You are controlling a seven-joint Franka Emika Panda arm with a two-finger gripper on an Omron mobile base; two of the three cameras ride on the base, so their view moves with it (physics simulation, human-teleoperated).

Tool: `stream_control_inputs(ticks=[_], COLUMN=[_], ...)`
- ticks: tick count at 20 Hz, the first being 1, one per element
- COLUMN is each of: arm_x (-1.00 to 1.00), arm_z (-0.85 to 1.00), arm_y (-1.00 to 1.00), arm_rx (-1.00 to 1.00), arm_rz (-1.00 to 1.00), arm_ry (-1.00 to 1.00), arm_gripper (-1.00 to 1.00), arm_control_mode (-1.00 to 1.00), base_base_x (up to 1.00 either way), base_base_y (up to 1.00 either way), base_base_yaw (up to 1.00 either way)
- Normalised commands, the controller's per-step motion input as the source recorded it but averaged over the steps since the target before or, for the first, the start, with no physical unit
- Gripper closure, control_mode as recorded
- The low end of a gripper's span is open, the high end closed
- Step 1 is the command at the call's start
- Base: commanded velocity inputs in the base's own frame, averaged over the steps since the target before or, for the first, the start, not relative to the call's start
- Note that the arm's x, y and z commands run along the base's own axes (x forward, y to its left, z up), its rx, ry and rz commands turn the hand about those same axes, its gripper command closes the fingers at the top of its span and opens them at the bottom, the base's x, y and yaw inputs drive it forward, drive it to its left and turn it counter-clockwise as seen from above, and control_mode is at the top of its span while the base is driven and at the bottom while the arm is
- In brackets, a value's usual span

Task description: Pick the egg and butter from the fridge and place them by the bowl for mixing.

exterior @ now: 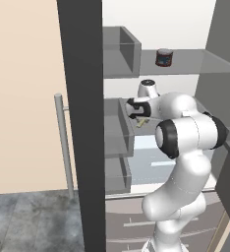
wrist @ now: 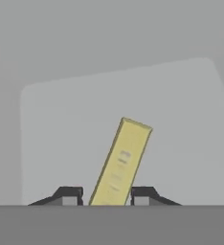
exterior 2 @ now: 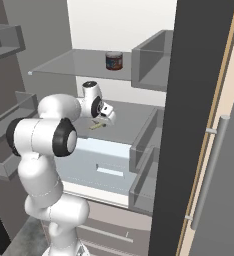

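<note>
The fridge (exterior: 81, 123) stands open, its beige door panel swung out to the left. My arm reaches onto the middle grey shelf (exterior 2: 131, 117). The butter (wrist: 121, 162), a thin yellow stick, rises between my two dark fingertips, and my gripper (wrist: 106, 197) is shut on its lower end. From the base cameras the butter (exterior: 142, 123) (exterior 2: 97, 125) pokes out just under the gripper (exterior: 138, 118) (exterior 2: 106, 121), low over the shelf. The egg and the bowl are out of view.
A dark round jar with a red band (exterior: 164, 57) (exterior 2: 114, 61) sits on the glass shelf above. Grey door bins (exterior: 118, 133) (exterior 2: 149, 145) hang close beside the hand. The silver bar handle (exterior: 64, 142) runs down the door. A pale drawer (exterior 2: 101, 165) lies below the shelf.
</note>
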Motion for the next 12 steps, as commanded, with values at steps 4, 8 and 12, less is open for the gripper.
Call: stream_control_inputs(ticks=[4, 8, 12], arm_x=[-0.31, -0.61, -0.68], arm_z=[-0.19, 0.05, 0.1], arm_y=[0.0, -0.03, -0.17], arm_rx=[0.01, 0.05, 0.05], arm_rz=[-0.16, -0.11, -0.02], arm_ry=[0.1, 0.01, 0.0], arm_gripper=[1.0, 1.0, 1.0], arm_control_mode=[-1.0, -1.0, -1.0], base_base_x=[0.0, 0.0, 0.0], base_base_y=[0.0, 0.0, 0.0], base_base_yaw=[0.0, 0.0, 0.0])
